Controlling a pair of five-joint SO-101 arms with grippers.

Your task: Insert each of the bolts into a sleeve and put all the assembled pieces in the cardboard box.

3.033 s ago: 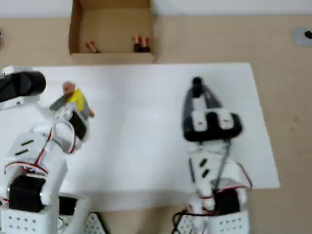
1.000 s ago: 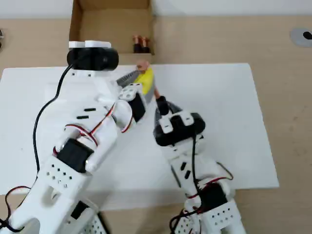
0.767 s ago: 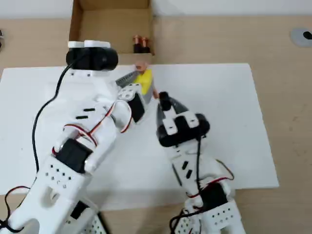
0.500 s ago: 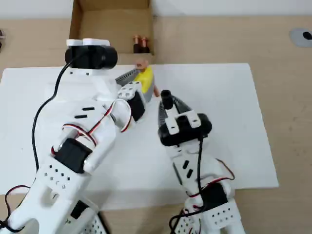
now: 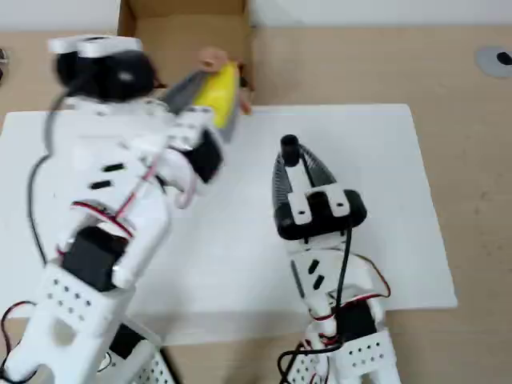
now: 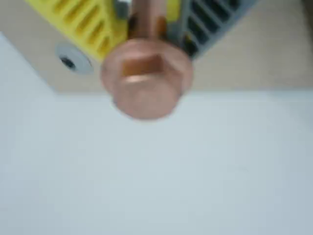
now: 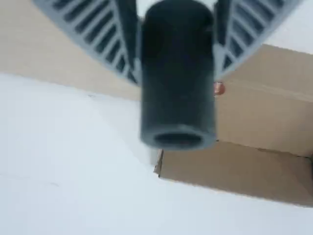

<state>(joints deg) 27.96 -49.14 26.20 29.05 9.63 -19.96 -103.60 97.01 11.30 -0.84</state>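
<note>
1 copper bolt [image 6: 146, 83], small, rigid, probably light and slick, clamped by its shank in the left gripper [image 5: 214, 72] above the box [image 5: 180, 32]; 1 black sleeve [image 7: 178, 73], stiff, hollow, pinched by the right gripper [image 5: 290, 154] over the sheet [image 5: 384, 200], bore end best left free.

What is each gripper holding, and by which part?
Left gripper: bolt, by its shank, head free. Right gripper: sleeve, across its sides, open end free.

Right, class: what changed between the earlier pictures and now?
The left gripper carried its bolt away from the meeting point to the cardboard box. The right gripper edged aside with its black sleeve. Both kept their grip, and the box stayed put.
</note>
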